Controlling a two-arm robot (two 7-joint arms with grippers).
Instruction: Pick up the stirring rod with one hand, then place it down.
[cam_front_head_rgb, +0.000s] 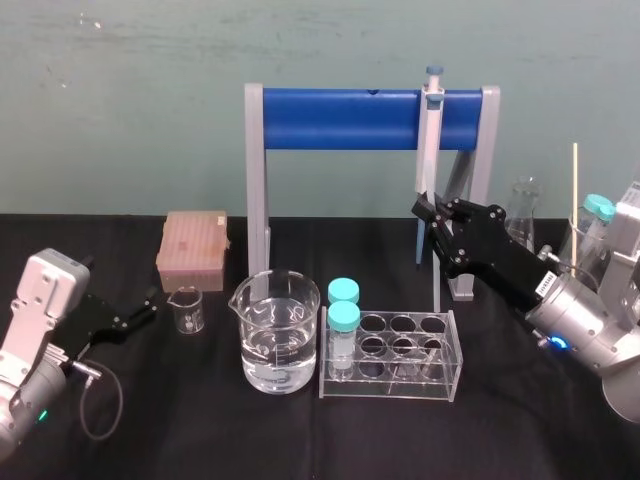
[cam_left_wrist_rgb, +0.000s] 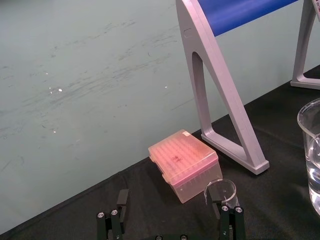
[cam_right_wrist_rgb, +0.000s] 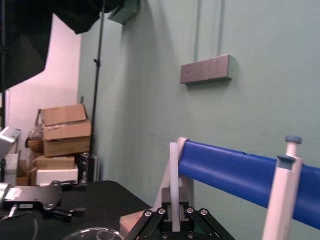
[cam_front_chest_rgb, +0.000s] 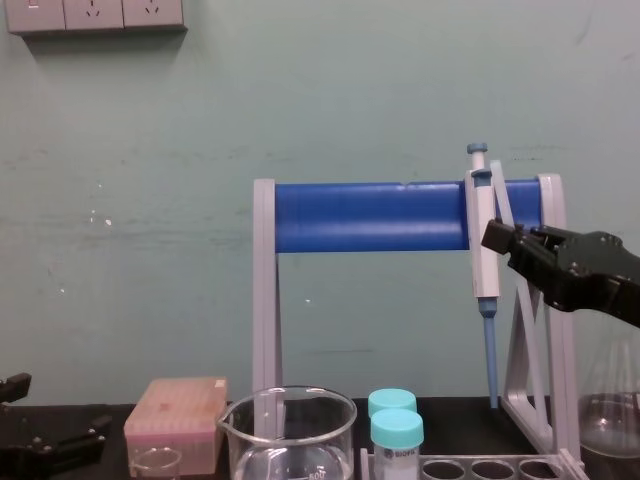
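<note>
One hand's enough: my right gripper (cam_front_head_rgb: 436, 210) pinches the stirring rod (cam_right_wrist_rgb: 173, 185) upright, clearing the rack (cam_front_head_rgb: 390, 385); left gripper (cam_front_head_rgb: 150, 305) parked wide, low left.

We find the stirring rod (cam_front_head_rgb: 574, 190), thin, straight and pale, held near upright in the right gripper's fingers. The right gripper (cam_front_head_rgb: 432, 212) hangs raised, closed on it.

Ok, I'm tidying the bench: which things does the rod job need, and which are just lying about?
Needed: stirring rod, held in the right gripper.
Lying about: pipette, blue stand, big beaker, small beaker, tube rack, pink box, flask; left gripper idle beside the small beaker.
</note>
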